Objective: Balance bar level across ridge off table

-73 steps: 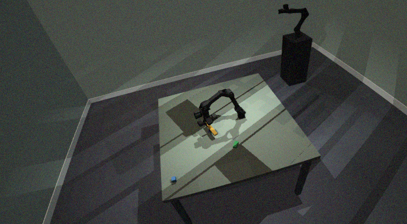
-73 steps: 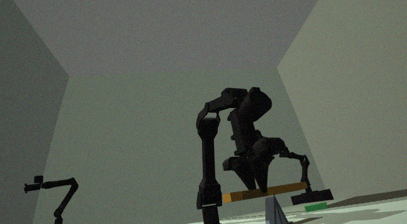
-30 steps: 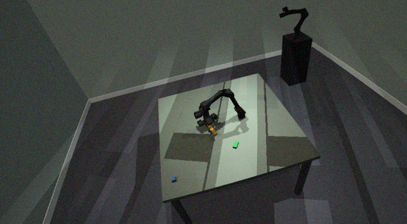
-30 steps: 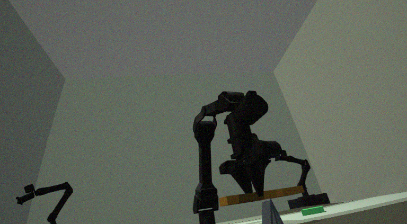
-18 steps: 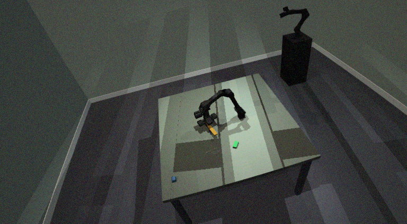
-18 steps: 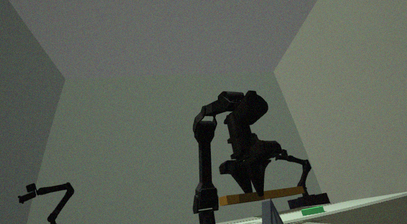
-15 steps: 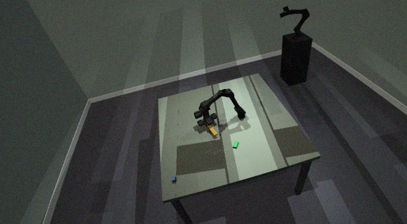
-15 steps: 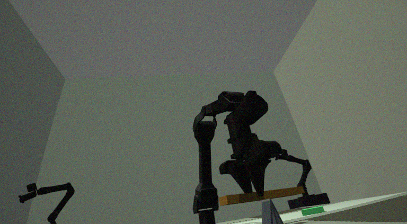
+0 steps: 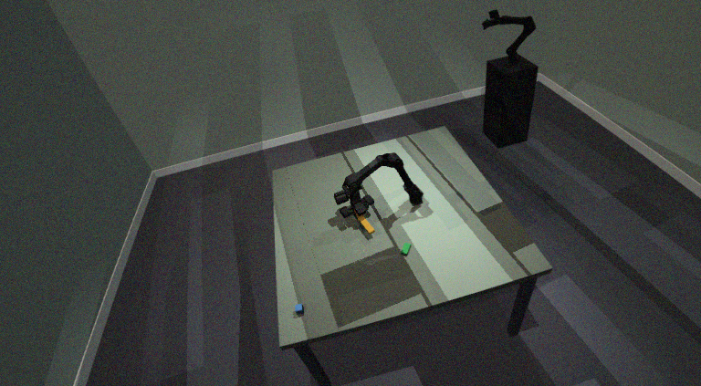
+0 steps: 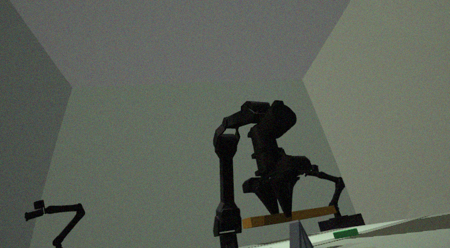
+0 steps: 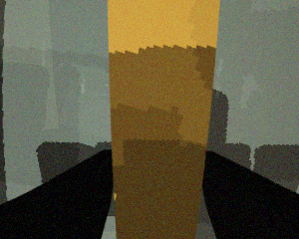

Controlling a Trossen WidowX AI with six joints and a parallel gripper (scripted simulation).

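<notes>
No readable lettering anywhere

No text, label, brand, number or sign can be read in the top, exterior or wrist view: none on the long orange rectangular bar point(image 9: 367, 224) point(image 10: 312, 213) point(image 11: 161, 100), the grey wedge-shaped ridge point(image 10: 298, 235), the small green block point(image 9: 406, 248) point(image 10: 345, 233), the small blue block point(image 9: 298, 308), the pale flat worktop point(image 9: 297, 195) point(image 10: 391, 235) or the black jointed arm point(image 9: 371, 167) point(image 10: 227, 175).
</notes>
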